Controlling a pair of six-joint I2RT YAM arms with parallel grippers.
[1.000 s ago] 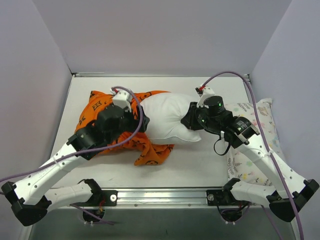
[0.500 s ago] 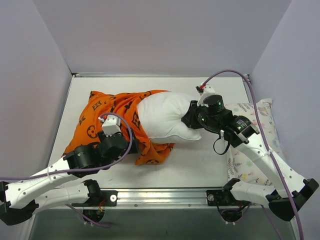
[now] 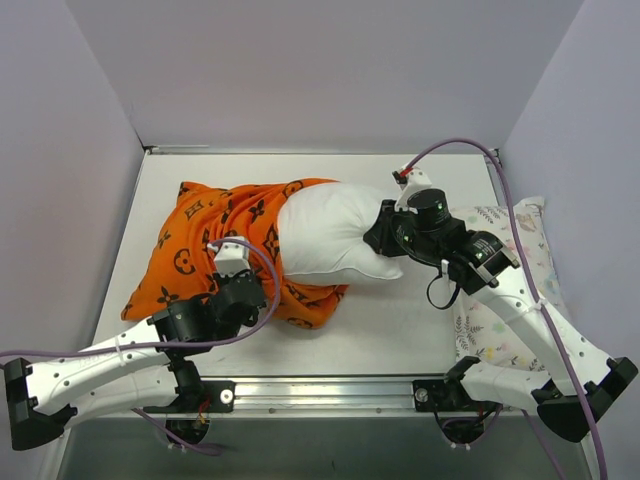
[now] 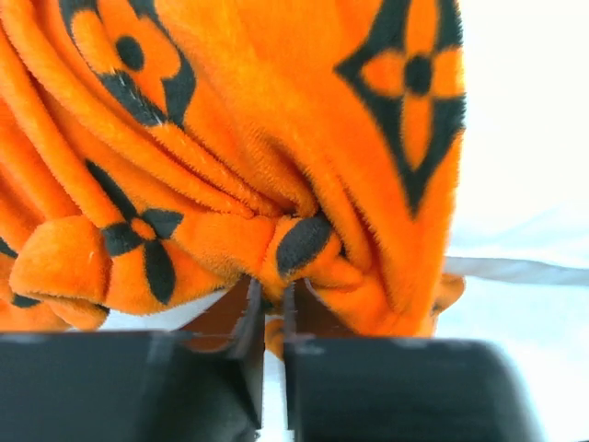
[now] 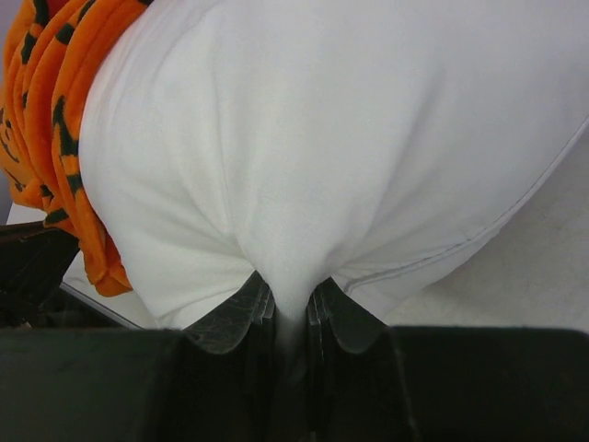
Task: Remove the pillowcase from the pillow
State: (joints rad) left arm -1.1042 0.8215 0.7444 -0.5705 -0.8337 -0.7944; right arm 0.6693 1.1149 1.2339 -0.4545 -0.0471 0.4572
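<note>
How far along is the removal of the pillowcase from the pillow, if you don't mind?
Roughly halfway. Done: the right part of the white pillow lies bare. In hand: the right claw pinches the pillow's bare end, and the left claw pinches a fold of the orange pillowcase at its near side. Left: the pillowcase covers the pillow's left part and must come fully off.

Left arm (image 3: pixel 110 352) low, right arm (image 3: pixel 520 310) reaching, jaws clamped

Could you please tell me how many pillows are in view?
2: the plain white pillow at centre, half inside the orange pillowcase, and an animal-print pillow at the far right.
</note>
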